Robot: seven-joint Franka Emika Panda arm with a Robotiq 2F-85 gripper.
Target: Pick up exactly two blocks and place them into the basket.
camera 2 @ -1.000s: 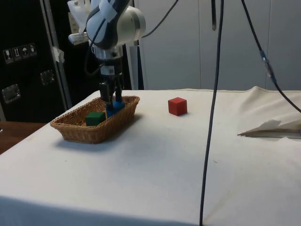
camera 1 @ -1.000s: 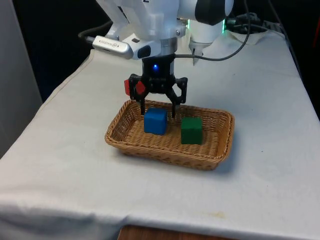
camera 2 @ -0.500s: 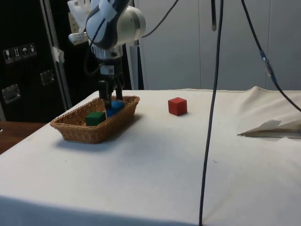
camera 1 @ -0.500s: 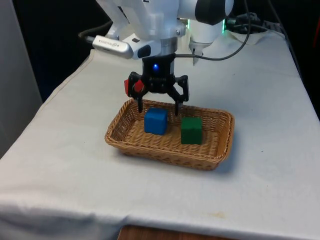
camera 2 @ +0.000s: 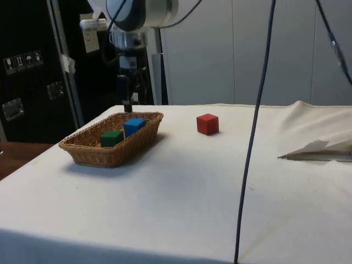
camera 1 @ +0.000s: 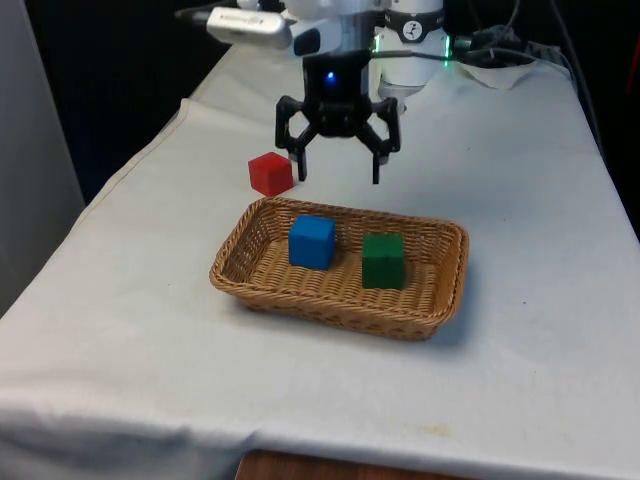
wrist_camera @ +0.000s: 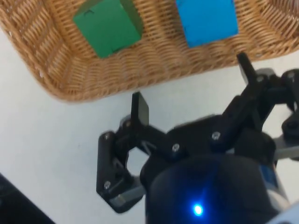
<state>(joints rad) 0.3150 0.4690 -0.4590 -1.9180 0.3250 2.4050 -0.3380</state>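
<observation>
The wicker basket (camera 1: 435, 300) (camera 2: 82, 151) (wrist_camera: 70, 70) holds a blue block (camera 1: 312, 242) (camera 2: 133, 126) (wrist_camera: 206, 19) and a green block (camera 1: 383, 260) (camera 2: 111, 137) (wrist_camera: 108, 25), standing side by side. A red block (camera 1: 270, 173) (camera 2: 207, 124) rests on the cloth beyond the basket, towards the front view's left. My gripper (camera 1: 338, 172) (camera 2: 127, 106) (wrist_camera: 191, 81) hangs open and empty above the cloth just past the basket's far rim, well above the blocks.
Crumpled cloth folds (camera 2: 319, 148) lie at the side view's right. Cables (camera 1: 500, 60) trail on the table's far end near the robot base. A dangling cable (camera 2: 253, 137) crosses the side view.
My gripper has lifted up out of the basket and moved back towards the robot, leaving the blue block resting in the basket. The red block, partly hidden before in the front view, now shows fully.
</observation>
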